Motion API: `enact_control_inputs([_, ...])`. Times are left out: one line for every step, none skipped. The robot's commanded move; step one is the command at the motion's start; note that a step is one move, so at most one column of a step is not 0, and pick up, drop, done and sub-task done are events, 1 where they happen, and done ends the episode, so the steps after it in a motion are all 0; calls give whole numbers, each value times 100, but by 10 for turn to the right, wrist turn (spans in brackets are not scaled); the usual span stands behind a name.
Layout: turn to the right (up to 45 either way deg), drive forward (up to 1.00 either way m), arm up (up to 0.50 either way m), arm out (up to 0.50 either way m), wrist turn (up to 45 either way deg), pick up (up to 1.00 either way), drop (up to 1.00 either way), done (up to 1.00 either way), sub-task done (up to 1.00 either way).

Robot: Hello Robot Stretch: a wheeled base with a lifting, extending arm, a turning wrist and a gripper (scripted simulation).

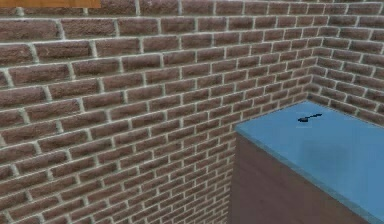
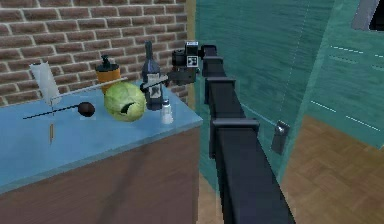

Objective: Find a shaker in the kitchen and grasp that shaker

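1. Firstly, one surface: blue-topped and brown-fronted, it backed onto a brick wall and lay from 7 to 10 o'clock in the arm side view.
2. One small white shaker: it stood upright on the surface near the right-hand edge, just beside the green round thing at that thing's 3 o'clock.
3. One green round thing: it rested on the surface at 7 o'clock of the dark bottle.
4. One dark bottle: it stood upright at 11 o'clock of the small white shaker.
5. One orange container: it stood upright near the brick wall, at 11 o'clock of the green round thing.
6. One clear vessel: it stood upright at 9 o'clock of the orange container.
7. One dark long-handled utensil: it lay flat at 9 o'clock of the green round thing.
8. One arm: this dark square bar ran from 6 o'clock up toward 12 o'clock.
9. One pincer: it sat at the arm's far end against the dark bottle, with the small white shaker at its 6 o'clock. Contact with either could not be told, nor could whether it gripped anything.
10. In the forward view, the surface lay at 4 o'clock in a brick corner, with a small dark item lying on it.
11. One teal door stood at 1 o'clock in the arm side view, and a wooden floor lay at 4 o'clock.
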Motion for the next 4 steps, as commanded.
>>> enact_control_inputs([0,0,-16,0,0,0,0,0,0])
enact_control_inputs([0,0,0,0,0,100,0,0,0])
enact_control_inputs([0,0,10,0,0,0,0,0,0])
enact_control_inputs([0,0,0,0,0,0,0,100,0])
